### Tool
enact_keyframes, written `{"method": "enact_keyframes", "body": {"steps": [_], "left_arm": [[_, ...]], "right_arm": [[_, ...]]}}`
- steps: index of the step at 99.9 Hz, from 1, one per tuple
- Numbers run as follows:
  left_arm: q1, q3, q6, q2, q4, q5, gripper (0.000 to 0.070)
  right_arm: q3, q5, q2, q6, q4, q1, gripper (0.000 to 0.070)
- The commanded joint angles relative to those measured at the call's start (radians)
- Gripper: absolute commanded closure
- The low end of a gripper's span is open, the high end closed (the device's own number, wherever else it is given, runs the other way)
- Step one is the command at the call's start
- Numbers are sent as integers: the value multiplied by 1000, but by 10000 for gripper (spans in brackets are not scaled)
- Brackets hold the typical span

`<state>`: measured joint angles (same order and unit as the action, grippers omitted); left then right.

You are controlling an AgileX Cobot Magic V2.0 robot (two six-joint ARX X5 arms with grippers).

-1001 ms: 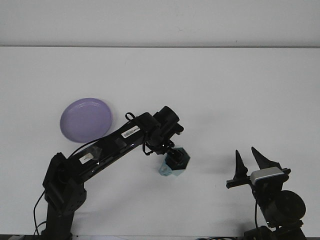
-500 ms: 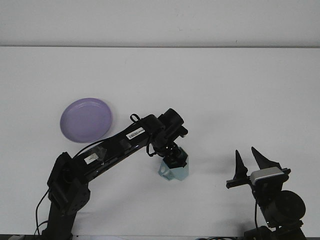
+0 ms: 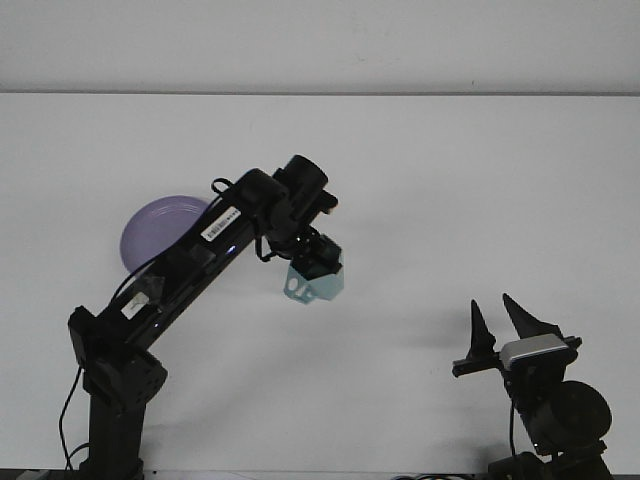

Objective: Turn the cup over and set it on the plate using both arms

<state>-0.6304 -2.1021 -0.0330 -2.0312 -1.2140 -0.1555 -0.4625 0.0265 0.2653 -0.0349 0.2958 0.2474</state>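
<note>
A white bench (image 3: 450, 180) fills the scene up to a pale wall at the far edge. A round purple plate (image 3: 150, 235) lies on its left side, partly hidden by the robot arm.

Place: a robot test lab or bench setup.
Surface: a bare white table (image 3: 450, 180) against a plain white wall (image 3: 320, 45).
Equipment: two black robot arms mounted at the near edge.
</note>
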Motion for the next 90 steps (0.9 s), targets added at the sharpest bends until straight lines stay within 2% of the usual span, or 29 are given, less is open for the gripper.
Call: {"method": "enact_keyframes", "body": {"steps": [1,50,76,90], "left_arm": [[39,-40,-9,7,-32,23,688],[465,-32,-4,104,-64,23,688],[609,65,-19,93,-59,29,688],[668,120,-26,76,3,29,688]], "right_arm": [[-8,0,4,-14,-11,2,363],[-8,0,4,-14,-11,2,363],[-8,0,4,-14,-4,2,363],[-8,0,4,-14,-4,2,363]]}}
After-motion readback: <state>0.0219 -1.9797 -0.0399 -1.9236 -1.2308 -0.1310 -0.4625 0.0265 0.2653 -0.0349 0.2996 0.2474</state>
